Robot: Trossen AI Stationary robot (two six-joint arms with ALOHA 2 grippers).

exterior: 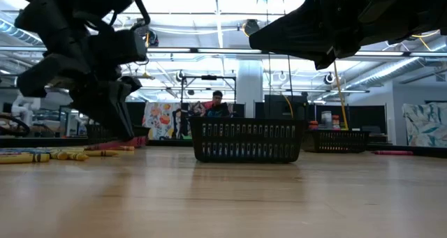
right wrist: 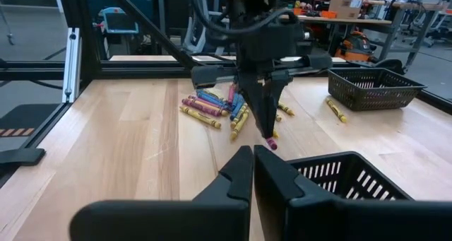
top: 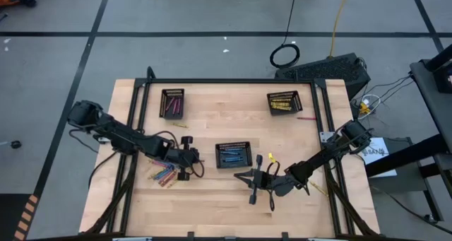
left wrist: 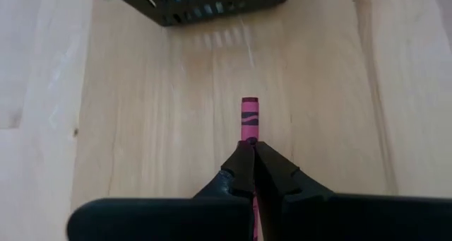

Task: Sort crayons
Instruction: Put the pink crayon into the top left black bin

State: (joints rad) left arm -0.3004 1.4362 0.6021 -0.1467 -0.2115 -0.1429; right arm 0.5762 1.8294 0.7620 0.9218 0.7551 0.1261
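Note:
A pile of blue, pink and yellow crayons (top: pixel 164 174) lies on the wooden table near its left front; it also shows in the right wrist view (right wrist: pixel 212 105). My left gripper (left wrist: pixel 252 145) hangs just right of the pile, shut on one pink crayon (left wrist: pixel 249 117). Three black mesh trays stand on the table: one in the middle (top: pixel 234 155), one far left (top: pixel 172 103) and one far right (top: pixel 284 101). My right gripper (right wrist: pixel 253 155) waits shut and empty in front of the middle tray (right wrist: pixel 339 177), pointing toward the left arm. My left gripper pinches the pink crayon between its two fingertips (left wrist: pixel 240 163). The crayon lies along the fingers, and its black-banded end (left wrist: pixel 250 107) sticks out beyond them. The fingers slant down from the table's left side. The crayon's free end (right wrist: pixel 270 143) hangs close over the table; whether it touches the wood I cannot tell.
A yellow crayon lies near the far left tray, and a pink one (top: pixel 306 118) lies near the far right tray. A dark frame (top: pixel 233 80) edges the table. A person (exterior: pixel 218 105) sits in the room far behind the table.

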